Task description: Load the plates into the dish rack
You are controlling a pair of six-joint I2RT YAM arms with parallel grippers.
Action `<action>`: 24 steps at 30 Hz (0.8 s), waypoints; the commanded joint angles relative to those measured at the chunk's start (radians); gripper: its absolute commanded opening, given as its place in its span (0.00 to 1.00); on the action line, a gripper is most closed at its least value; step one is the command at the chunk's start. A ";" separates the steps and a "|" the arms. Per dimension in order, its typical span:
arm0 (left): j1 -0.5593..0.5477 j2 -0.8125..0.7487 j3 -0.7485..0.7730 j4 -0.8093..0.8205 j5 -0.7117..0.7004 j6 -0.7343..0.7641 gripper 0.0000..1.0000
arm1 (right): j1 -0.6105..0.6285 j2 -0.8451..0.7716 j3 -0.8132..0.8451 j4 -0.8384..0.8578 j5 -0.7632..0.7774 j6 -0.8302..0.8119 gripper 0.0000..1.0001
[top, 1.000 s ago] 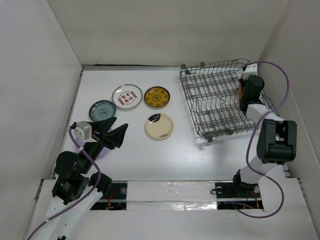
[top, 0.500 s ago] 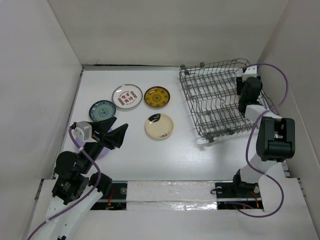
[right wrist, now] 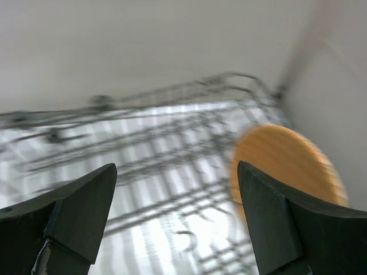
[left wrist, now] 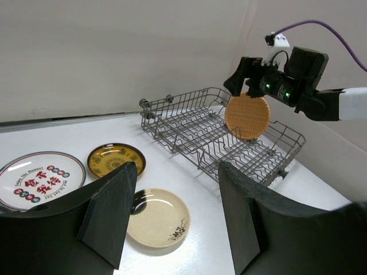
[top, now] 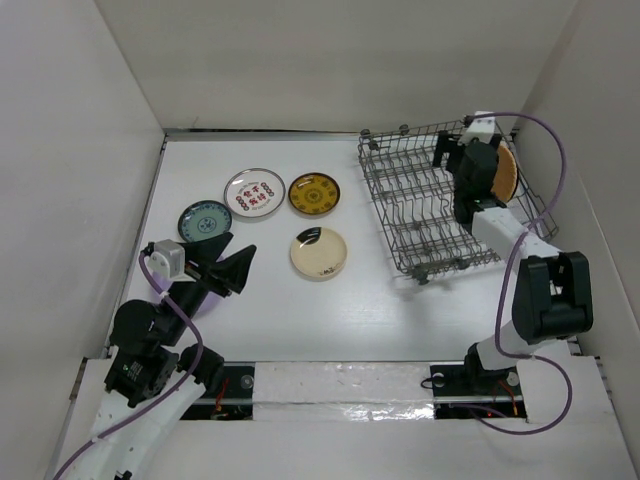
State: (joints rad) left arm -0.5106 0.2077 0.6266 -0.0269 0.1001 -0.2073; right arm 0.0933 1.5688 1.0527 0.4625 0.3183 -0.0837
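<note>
The orange-tan plate (left wrist: 247,116), round with a finely cross-hatched back, stood on edge among the tines on the right side of the grey wire dish rack (top: 420,205). The right tool (right wrist: 176,172) hung just beside it, its black wedge-shaped jaws spread wide with nothing between them. The left tool (left wrist: 176,169) was likewise spread and empty. Four glossy round dishes lay flat on the white bench (top: 300,310): a teal patterned plate (top: 205,221), a white plate with red marks (top: 254,192), a dark yellow plate (top: 314,193) and a cream plate (top: 319,253).
</note>
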 commanded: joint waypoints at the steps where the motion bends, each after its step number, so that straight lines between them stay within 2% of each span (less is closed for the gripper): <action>1: -0.006 0.018 -0.002 0.048 -0.010 0.000 0.56 | 0.120 -0.047 0.041 0.051 0.042 0.059 0.92; 9: -0.006 0.053 -0.004 0.045 -0.034 0.006 0.56 | 0.405 -0.006 0.058 -0.027 0.002 0.125 0.88; 11: -0.006 0.056 -0.008 0.051 -0.046 0.008 0.56 | 0.443 0.008 0.059 -0.050 -0.015 0.148 0.82; 12: -0.006 0.064 -0.010 0.053 -0.051 0.008 0.56 | 0.456 0.028 0.055 -0.059 -0.078 0.182 0.71; 16: -0.006 0.087 -0.007 0.048 -0.053 0.011 0.56 | 0.528 0.129 0.092 -0.140 -0.244 0.243 0.00; 22: -0.006 0.117 -0.010 0.048 -0.079 0.017 0.56 | 0.563 0.278 0.205 -0.260 -0.360 0.303 0.02; 23: -0.006 0.121 -0.008 0.048 -0.079 0.017 0.56 | 0.563 0.312 0.213 -0.265 -0.361 0.305 0.08; 24: -0.006 0.124 -0.008 0.048 -0.083 0.019 0.56 | 0.563 0.322 0.216 -0.268 -0.370 0.311 0.20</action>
State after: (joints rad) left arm -0.5106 0.3130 0.6212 -0.0269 0.0353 -0.2024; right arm 0.6556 1.8690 1.2114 0.2337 0.0189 0.1898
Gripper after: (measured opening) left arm 0.564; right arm 0.160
